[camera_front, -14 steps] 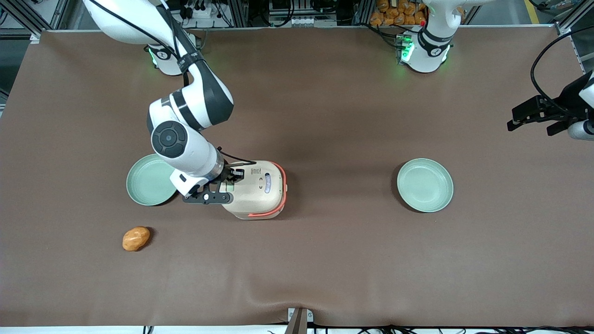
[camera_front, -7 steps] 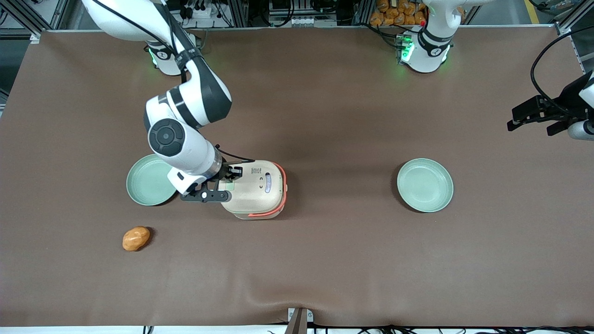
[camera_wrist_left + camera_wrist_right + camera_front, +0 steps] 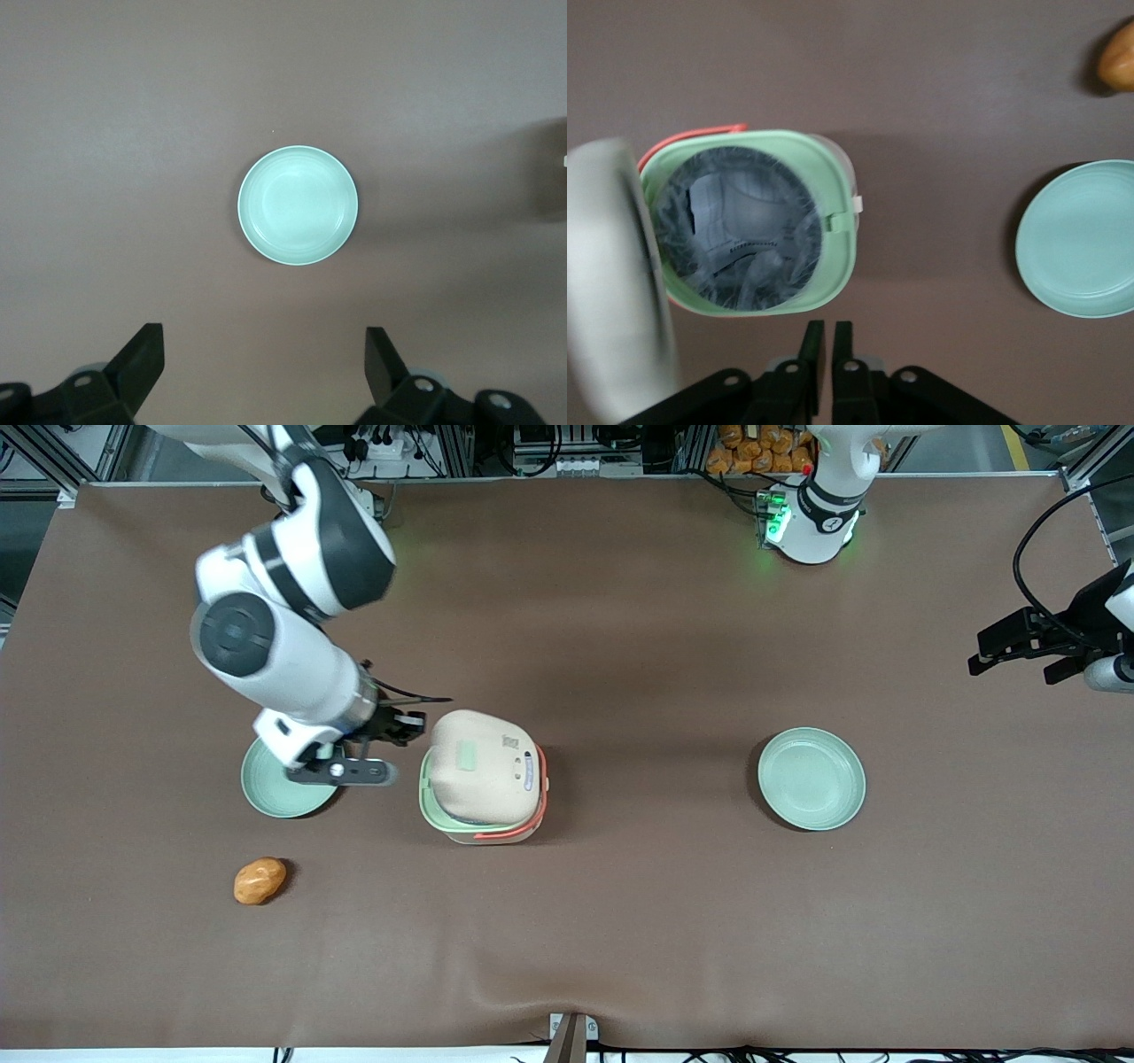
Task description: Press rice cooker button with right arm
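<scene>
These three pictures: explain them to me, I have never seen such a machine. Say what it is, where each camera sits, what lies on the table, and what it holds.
It is a white robot arm with a two-fingered hand. One camera looks down at the brown table; the other two ride on the arms' wrists. On the table stand a rice cooker with its lid sprung open, two green plates and an orange lump. The wrist camera looks into the cooker's grey pot. The hand hangs beside the cooker, fingers shut, holding nothing.
</scene>
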Robot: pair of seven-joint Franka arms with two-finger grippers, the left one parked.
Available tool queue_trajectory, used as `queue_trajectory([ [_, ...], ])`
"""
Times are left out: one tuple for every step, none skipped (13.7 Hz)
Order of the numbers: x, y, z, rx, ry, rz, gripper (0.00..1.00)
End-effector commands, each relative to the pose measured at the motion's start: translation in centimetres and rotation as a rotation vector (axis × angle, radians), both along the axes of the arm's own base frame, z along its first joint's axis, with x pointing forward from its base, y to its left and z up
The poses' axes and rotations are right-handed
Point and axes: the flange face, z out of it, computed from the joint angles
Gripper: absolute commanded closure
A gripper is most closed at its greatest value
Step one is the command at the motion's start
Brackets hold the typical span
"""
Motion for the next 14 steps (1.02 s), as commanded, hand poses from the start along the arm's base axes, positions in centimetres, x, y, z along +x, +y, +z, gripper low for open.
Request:
queue_trajectory([
  [0.9, -4.0, 1.2, 0.001, -0.011, -0.048, 0.0],
  [0.8, -5.0, 1.9, 0.001, -0.022, -0.034, 0.0],
  [0.8, -6.2, 2.3, -0.005, -0.028, -0.009, 0.0],
  [1.1, -8.4, 2.8, -0.01, -0.036, -0.002, 0.0],
  [1.2, -10.0, 3.1, -0.01, -0.036, 0.014, 0.0],
  [1.2, -12.0, 3.8, -0.008, -0.037, 0.032, 0.0],
  [1.2, -14.1, 4.4, -0.006, -0.036, 0.045, 0.0],
  [1.0, -15.3, 5.1, -0.004, -0.039, 0.063, 0.0],
  [0.7, -16.4, 5.8, -0.003, -0.04, 0.071, 0.0],
  [0.3, -17.5, 6.6, -0.003, -0.037, 0.071, 0.0],
  [-0.1, -18.4, 7.5, -0.007, -0.041, 0.073, 0.0],
  [-0.5, -19.3, 8.2, -0.029, -0.041, 0.082, 0.0],
  [-0.9, -20.5, 8.8, -0.043, -0.039, 0.084, 0.0],
  [-1.4, -21.9, 9.5, -0.042, -0.04, 0.086, 0.0],
])
